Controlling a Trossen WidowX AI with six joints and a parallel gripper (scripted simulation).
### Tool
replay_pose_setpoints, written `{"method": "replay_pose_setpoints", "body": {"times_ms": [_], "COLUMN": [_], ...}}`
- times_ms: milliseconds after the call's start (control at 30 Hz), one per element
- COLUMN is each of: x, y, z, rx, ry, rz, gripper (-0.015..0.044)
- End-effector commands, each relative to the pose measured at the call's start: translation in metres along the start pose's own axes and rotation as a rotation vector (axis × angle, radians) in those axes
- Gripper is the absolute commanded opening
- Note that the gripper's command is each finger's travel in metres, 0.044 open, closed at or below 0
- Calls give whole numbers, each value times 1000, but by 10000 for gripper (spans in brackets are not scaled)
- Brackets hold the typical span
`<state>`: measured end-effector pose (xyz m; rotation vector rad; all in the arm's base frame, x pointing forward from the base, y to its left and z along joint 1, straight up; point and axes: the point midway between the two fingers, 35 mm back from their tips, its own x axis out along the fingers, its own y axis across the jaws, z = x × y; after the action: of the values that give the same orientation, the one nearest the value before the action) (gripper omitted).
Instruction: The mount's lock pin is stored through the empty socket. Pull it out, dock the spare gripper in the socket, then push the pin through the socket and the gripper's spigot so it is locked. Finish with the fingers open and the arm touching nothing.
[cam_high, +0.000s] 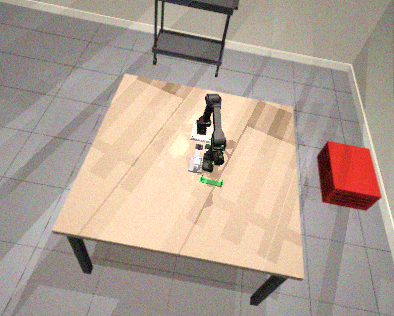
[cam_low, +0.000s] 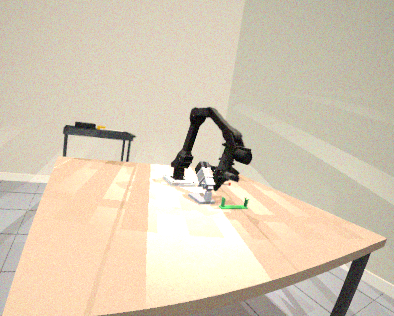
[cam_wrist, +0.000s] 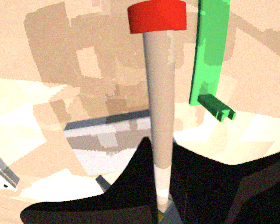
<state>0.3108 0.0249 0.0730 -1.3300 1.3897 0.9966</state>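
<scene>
My gripper (cam_wrist: 161, 152) is shut on the lock pin (cam_wrist: 161, 90), a pale shaft with a red head. The head stands out beyond the fingertips; the red spot of the pin (cam_low: 229, 184) shows small in the exterior view. The lower shaft runs down between the black fingers. The grey mount (cam_low: 201, 199) (cam_wrist: 105, 145) stands close beside my gripper. A whitish body with a dark end, seemingly the spare gripper (cam_low: 204, 176), sits tilted on top of the mount's post. The socket's hole and the spigot are too small or hidden to make out, and so is whether the pin's tip touches the mount.
A green holder (cam_high: 211, 182) (cam_low: 233, 207) (cam_wrist: 212, 55) with two upright ends lies on the table just past the mount. The white plate under my arm's base (cam_high: 201, 138) is behind the mount. A red crate (cam_high: 350, 175) and a dark cart (cam_high: 187, 47) stand off the table.
</scene>
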Motion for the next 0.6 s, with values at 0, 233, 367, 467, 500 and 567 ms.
{"method": "replay_pose_setpoints", "body": {"times_ms": [0, 233, 367, 467, 500, 567], "x": [1, 0, 0, -2, -4, -9], "y": [1, 0, 0, 0, 0, 0], "z": [-1, 0, 0, 1, 1, 4], "rx": [-5, 0, 0, 0, 0, 0], "ry": [4, 0, 0, 0, 0, 0], "rz": [0, 0, 0, 0, 0, 0], "gripper": [0, 184, 200, 200, 200, 200]}}
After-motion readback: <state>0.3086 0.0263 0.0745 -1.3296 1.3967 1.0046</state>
